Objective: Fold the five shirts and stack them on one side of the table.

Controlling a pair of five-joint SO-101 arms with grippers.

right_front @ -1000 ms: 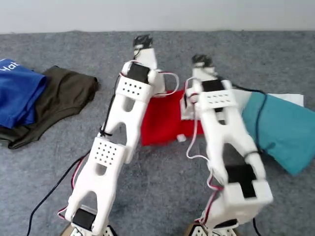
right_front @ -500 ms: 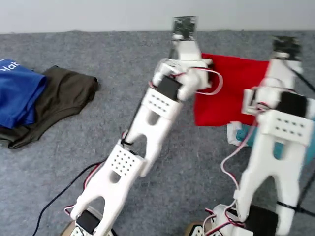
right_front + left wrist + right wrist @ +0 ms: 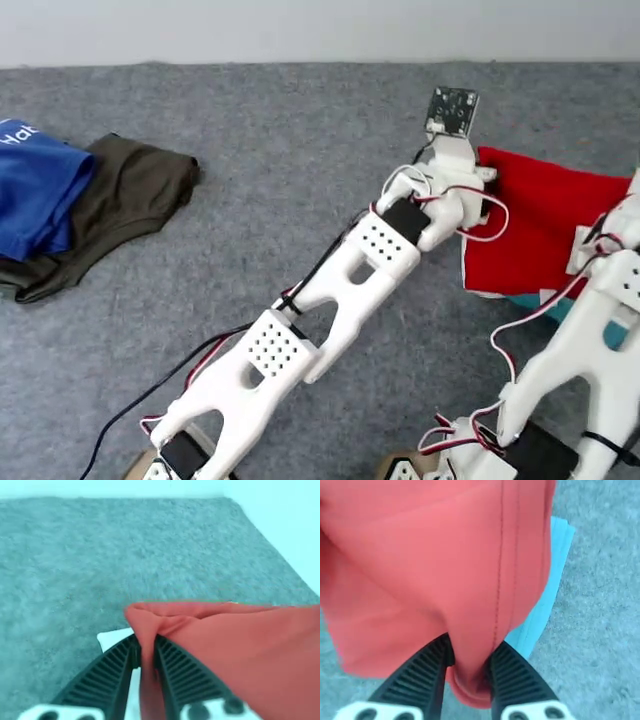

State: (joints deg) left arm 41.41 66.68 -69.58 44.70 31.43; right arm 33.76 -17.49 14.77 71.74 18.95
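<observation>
1. The red shirt (image 3: 545, 230) is a smooth, matte knit. It hangs as a broad sheet over the table's right side, held between the two arms.
2. The left claw (image 3: 145, 647) is closed to a narrow slit on a pinched fold of the red shirt. Its black ribbed fingers (image 3: 117, 665) press the cloth from both sides. Above the grip the cloth bunches into a rounded lump, then spreads out flat and taut.
3. In the high view the left arm (image 3: 330, 300) is a chain of white plastic links with perforated plates. It stretches from the near left corner diagonally up to the shirt's left edge.
4. The right claw (image 3: 470, 655) is likewise closed on the red shirt, with a thick roll of cloth squeezed between its ribbed black fingers (image 3: 417, 675). A stitched seam runs straight along the cloth just above the grip.
5. The right arm (image 3: 590, 350) stands at the right edge of the high view, with red and white wires looped along it.
6. A teal shirt (image 3: 547, 605) lies flat under the red one, and its straight edge shows as a pale strip past the red hem.
7. A blue shirt (image 3: 35, 185) lies on top of a dark olive shirt (image 3: 125, 200) at the far left, well apart from the arms. Both are soft and lie flat, with clear edges.
8. The table (image 3: 300, 150) is covered in coarse grey carpet with a short, speckled pile. A plain pale wall (image 3: 300, 30) rises behind it.
</observation>
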